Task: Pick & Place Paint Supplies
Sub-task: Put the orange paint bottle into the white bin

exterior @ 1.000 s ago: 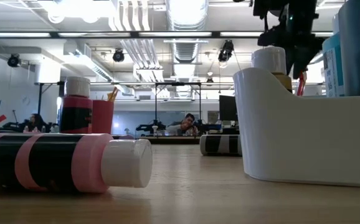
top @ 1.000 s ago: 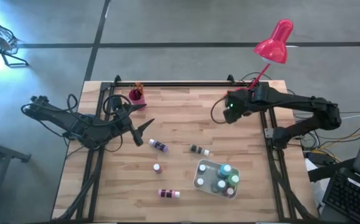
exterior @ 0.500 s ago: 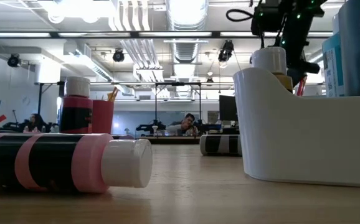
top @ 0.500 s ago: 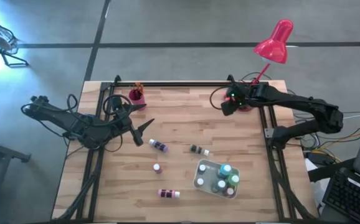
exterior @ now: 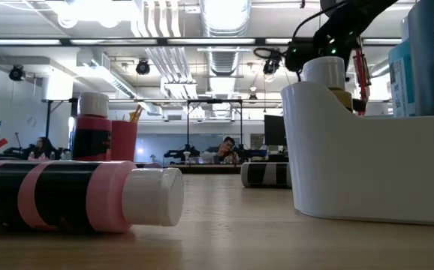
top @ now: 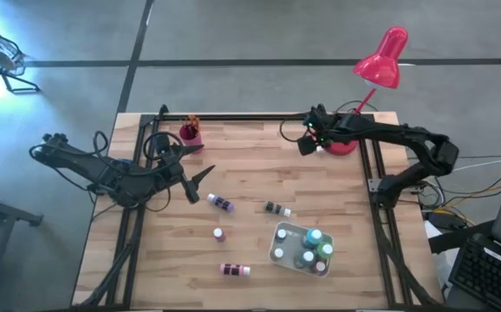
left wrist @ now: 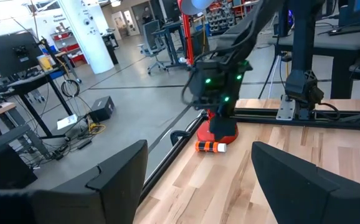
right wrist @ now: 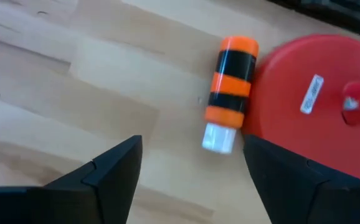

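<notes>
Orange paint bottle [right wrist: 230, 93] lies on its side against the red lamp base [right wrist: 320, 99], at the upper right of the table in the high view. Its long axis points toward the right gripper [right wrist: 189, 168], white cap nearest the spread, empty fingers. The right gripper [top: 305, 142] hangs directly above it, far nearer than the left gripper [top: 200, 184], which waits spread and empty at centre left.

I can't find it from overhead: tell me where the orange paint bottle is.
The orange paint bottle lies on its side at the table's far right, against the red lamp base, with the open right end effector just above it.
</notes>
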